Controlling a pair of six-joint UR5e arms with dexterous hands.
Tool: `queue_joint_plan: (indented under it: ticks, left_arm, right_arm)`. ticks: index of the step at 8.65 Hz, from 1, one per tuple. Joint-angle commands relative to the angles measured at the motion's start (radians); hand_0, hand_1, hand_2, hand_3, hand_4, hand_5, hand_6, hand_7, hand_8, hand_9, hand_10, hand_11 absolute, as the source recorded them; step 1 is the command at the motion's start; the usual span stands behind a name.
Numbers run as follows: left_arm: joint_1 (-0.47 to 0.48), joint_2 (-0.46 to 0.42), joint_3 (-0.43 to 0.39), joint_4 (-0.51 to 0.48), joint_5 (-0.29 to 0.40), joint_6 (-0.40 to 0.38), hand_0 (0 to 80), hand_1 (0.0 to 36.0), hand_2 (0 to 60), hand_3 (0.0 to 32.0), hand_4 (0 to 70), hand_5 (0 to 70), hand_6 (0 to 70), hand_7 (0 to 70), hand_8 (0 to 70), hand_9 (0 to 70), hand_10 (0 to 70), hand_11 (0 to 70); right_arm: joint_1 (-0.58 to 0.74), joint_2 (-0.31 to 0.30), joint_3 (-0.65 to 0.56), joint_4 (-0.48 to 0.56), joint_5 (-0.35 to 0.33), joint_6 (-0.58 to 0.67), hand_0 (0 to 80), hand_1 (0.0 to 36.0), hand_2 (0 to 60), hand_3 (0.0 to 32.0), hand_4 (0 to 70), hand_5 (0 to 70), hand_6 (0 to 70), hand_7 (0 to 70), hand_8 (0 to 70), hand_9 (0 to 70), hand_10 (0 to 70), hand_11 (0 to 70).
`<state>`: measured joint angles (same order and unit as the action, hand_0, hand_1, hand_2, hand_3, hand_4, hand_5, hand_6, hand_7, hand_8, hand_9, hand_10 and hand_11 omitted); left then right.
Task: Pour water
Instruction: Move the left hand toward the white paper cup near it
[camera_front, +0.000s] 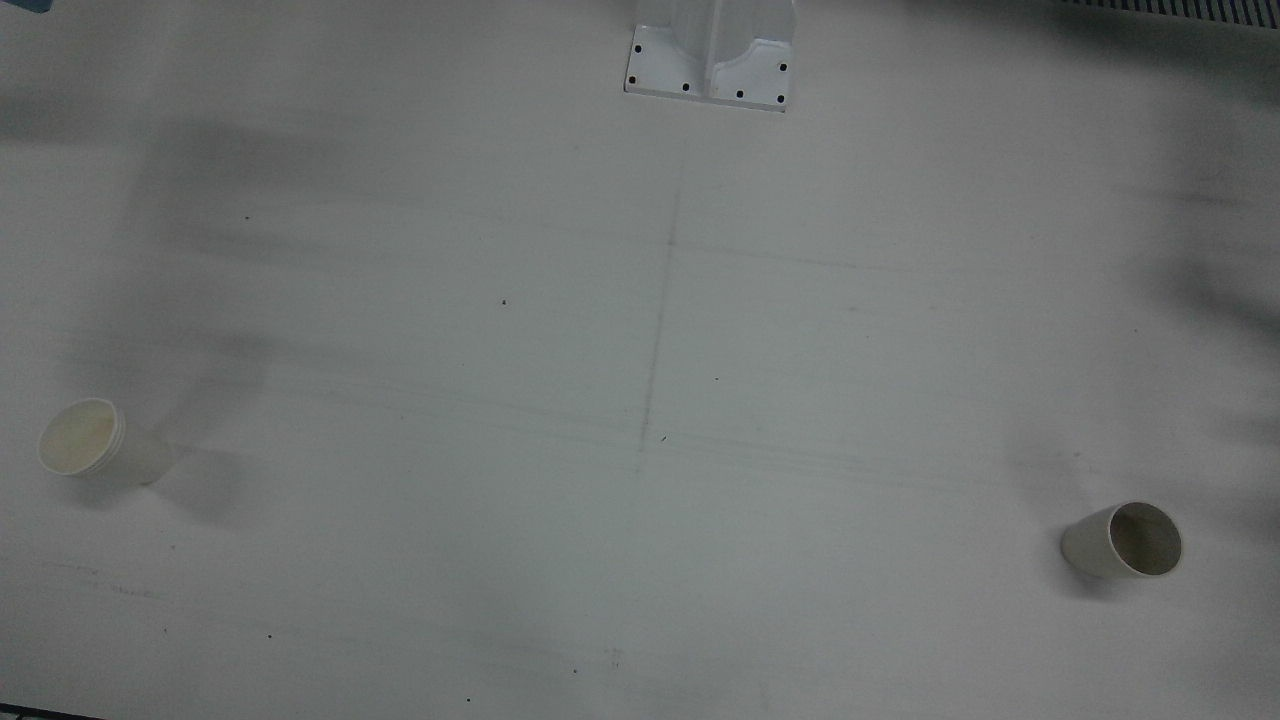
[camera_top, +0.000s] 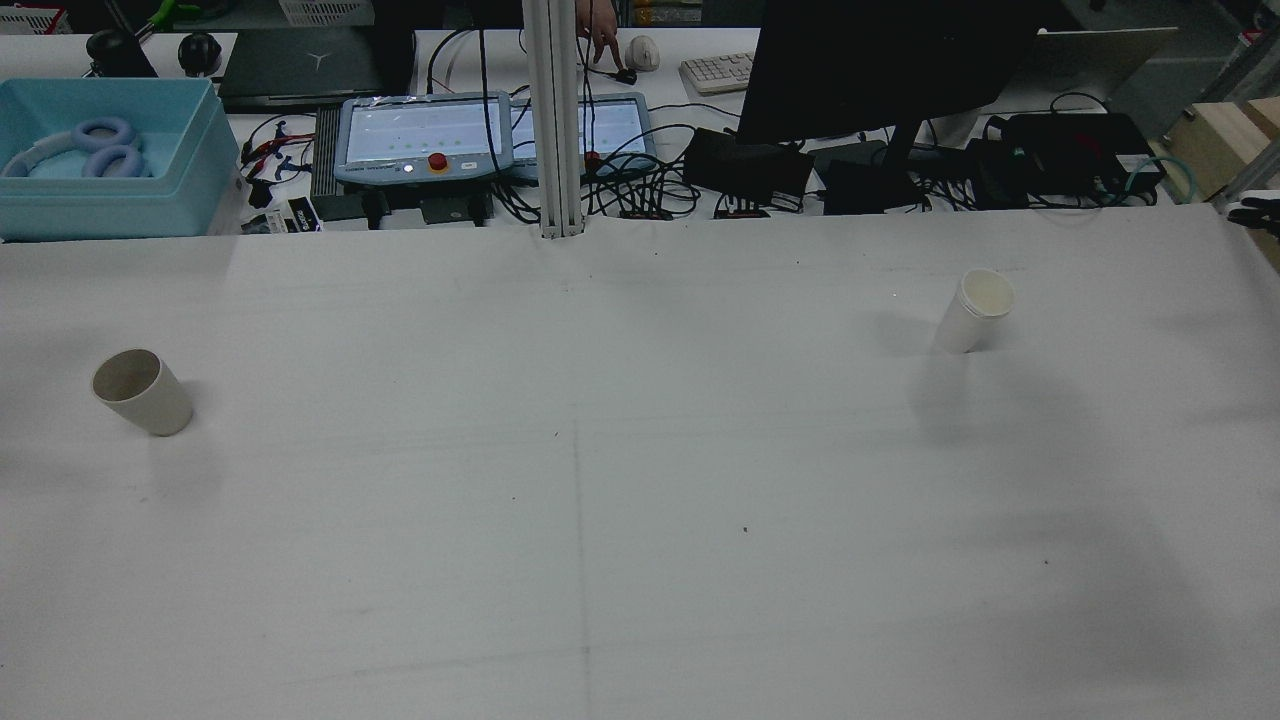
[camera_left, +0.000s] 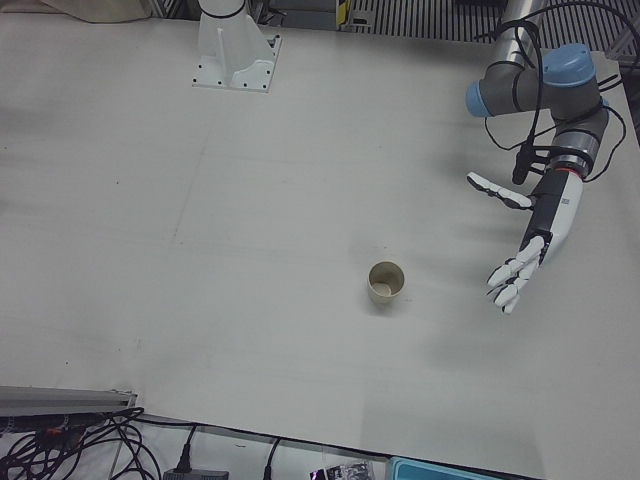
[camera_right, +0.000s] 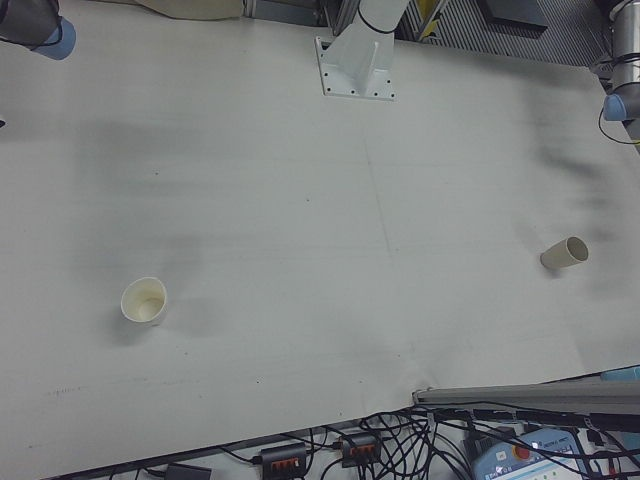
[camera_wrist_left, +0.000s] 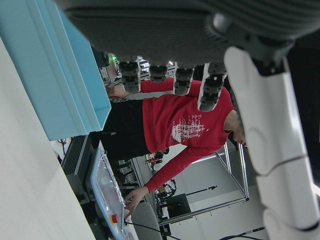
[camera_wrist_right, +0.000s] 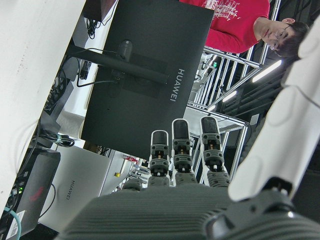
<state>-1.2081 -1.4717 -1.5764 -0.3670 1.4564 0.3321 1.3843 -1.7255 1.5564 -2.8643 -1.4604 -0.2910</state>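
At the right edge of the left-front view the left hand (camera_left: 520, 255) hangs empty, fingers spread and angled downward beside the paper cup (camera_left: 386, 284) standing mid-worktop (camera_left: 250, 250), while the right hand (camera_wrist_right: 190, 165) is likewise splayed.

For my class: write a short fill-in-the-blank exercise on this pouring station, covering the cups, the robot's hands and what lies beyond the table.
1. The number of paper cups standing on the white table is ____.
2. The left hand hovers beside the left-side cup with its fingers spread, so the hand is ____.
3. Past the table's far edge, the storage box is coloured ____.
4. Both cups stand ____, mouths up.

Missing words: two; open; blue; upright
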Motion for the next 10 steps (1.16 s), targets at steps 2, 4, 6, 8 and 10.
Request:
queue_joint_plan:
  ticks: [2, 4, 6, 8, 10]
  left_arm:
    - [0.094, -0.047, 0.075, -0.038, -0.014, 0.103, 63.8, 12.1, 0.0, 0.0, 22.1, 5.2, 5.5, 10.7, 6.2, 3.8, 7.6, 13.1]
    - [0.152, -0.074, 0.128, -0.050, -0.016, 0.142, 64.3, 12.7, 0.0, 0.0, 21.8, 4.9, 5.2, 10.5, 5.8, 3.2, 6.1, 11.1]
    - [0.182, -0.130, 0.226, -0.073, -0.016, 0.142, 63.9, 12.5, 0.0, 0.0, 21.4, 4.6, 4.8, 10.1, 5.4, 2.7, 5.5, 10.2]
    - [0.186, -0.157, 0.268, -0.082, -0.016, 0.151, 64.3, 13.0, 0.0, 0.0, 21.0, 4.5, 4.5, 9.9, 5.2, 2.4, 5.3, 10.0]
    - [0.214, -0.157, 0.269, -0.087, -0.039, 0.185, 64.6, 13.2, 0.0, 0.0, 21.2, 4.8, 4.7, 10.1, 5.2, 2.5, 5.5, 10.3]
  right_arm:
    - [-0.007, 0.040, 0.001, -0.040, 0.000, -0.039, 50.3, 8.5, 0.0, 0.0, 28.1, 19.8, 24.2, 28.2, 17.9, 19.2, 0.0, 0.0]
    - [-0.007, 0.040, 0.001, -0.041, 0.000, -0.042, 50.2, 8.2, 0.0, 0.0, 28.1, 19.9, 24.2, 28.1, 17.8, 19.1, 0.0, 0.0]
    - [-0.008, 0.040, 0.001, -0.041, 0.000, -0.053, 49.9, 7.9, 0.0, 0.0, 28.1, 20.3, 24.4, 28.4, 18.1, 19.1, 0.0, 0.0]
    - [-0.005, 0.038, 0.001, -0.041, 0.000, -0.053, 50.0, 7.6, 0.0, 0.0, 27.7, 20.0, 23.9, 27.8, 17.9, 18.6, 0.0, 0.0]
    - [-0.010, 0.038, 0.001, -0.041, 0.000, -0.054, 50.0, 7.7, 0.0, 0.0, 26.8, 20.0, 23.6, 27.5, 17.7, 18.3, 0.0, 0.0]
